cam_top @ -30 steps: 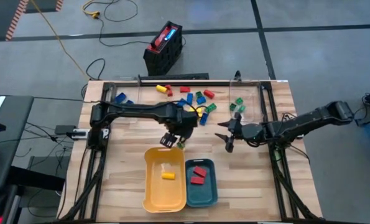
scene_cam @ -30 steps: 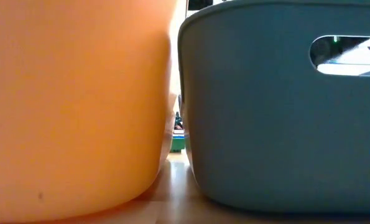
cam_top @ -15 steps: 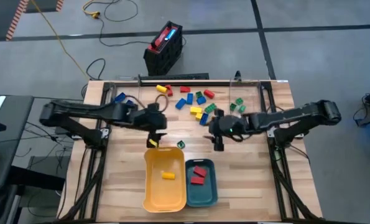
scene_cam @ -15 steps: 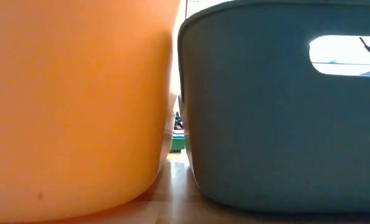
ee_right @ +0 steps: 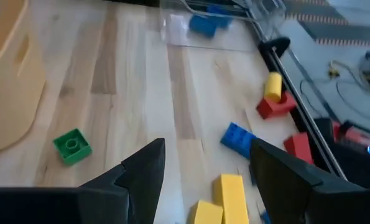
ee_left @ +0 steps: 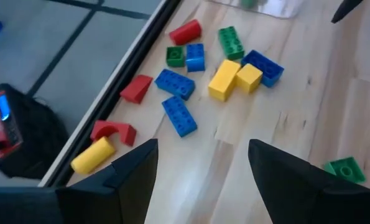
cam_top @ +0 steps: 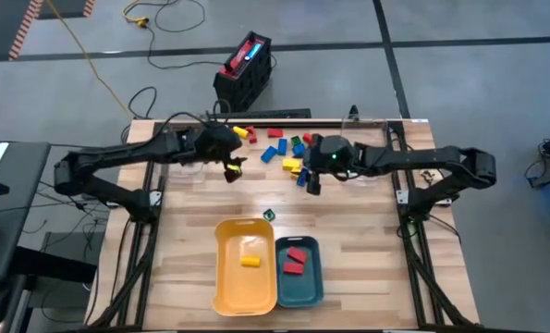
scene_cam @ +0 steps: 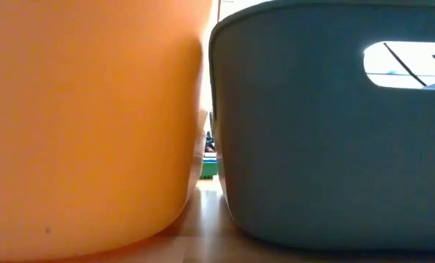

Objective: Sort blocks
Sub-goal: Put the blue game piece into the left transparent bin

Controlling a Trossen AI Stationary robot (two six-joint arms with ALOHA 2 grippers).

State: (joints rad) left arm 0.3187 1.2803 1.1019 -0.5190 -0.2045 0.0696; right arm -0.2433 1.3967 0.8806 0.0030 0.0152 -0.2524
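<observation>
Both grippers, left (cam_top: 231, 170) and right (cam_top: 311, 181), open, empty, beside scattered blocks (cam_top: 291, 153).

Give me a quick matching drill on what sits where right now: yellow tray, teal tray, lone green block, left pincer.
Things:
1. yellow tray
2. teal tray
3. lone green block
4. left pincer

Places or states:
A. holds two red blocks
B. open and empty, near the loose pile
C. holds one yellow block
D. on bare wood just beyond the trays

Pairs: 1-C, 2-A, 3-D, 4-B
</observation>
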